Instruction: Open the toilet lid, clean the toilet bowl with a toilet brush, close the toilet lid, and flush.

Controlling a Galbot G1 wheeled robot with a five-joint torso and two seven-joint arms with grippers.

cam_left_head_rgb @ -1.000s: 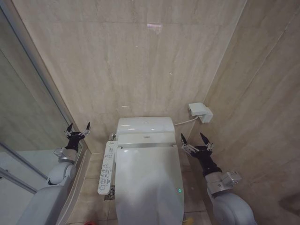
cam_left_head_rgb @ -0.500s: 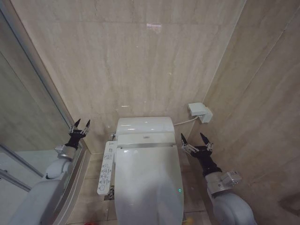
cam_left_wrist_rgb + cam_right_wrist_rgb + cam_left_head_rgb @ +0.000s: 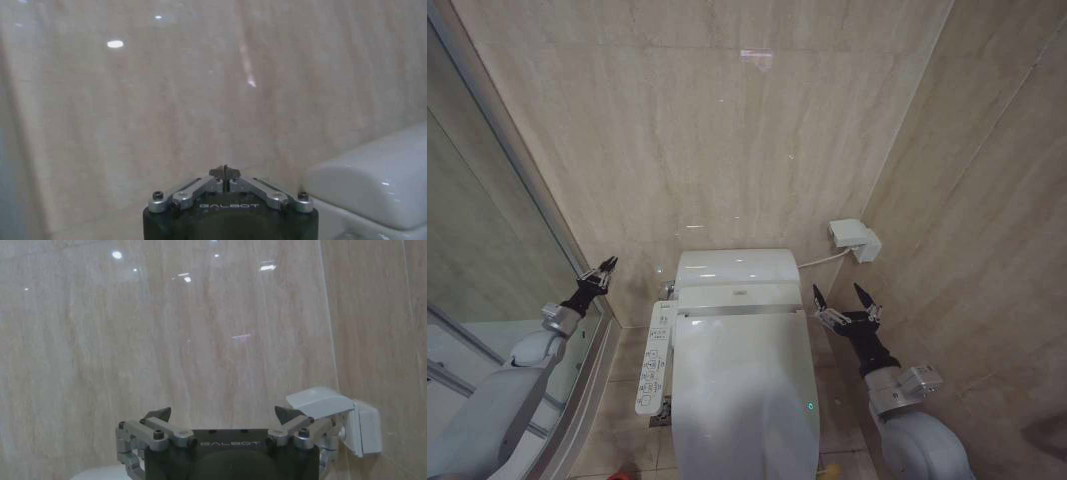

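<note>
Toilet lid (image 3: pixel 745 385) down flat over the bowl, lower centre of the head view, glossy white, a small green light near its lower right edge. Control panel (image 3: pixel 655 357) just beside its left edge. Tank (image 3: pixel 735 268) behind it against the beige wall. Left gripper (image 3: pixel 604 268) at centre left, raised beside the glass shower partition (image 3: pixel 487 240), fingertips pressed together, holding nothing. Right gripper (image 3: pixel 845 303) at centre right, just beside the lid's upper right corner, fingers spread apart, empty. White wall box (image 3: pixel 855 239) above it.
</note>
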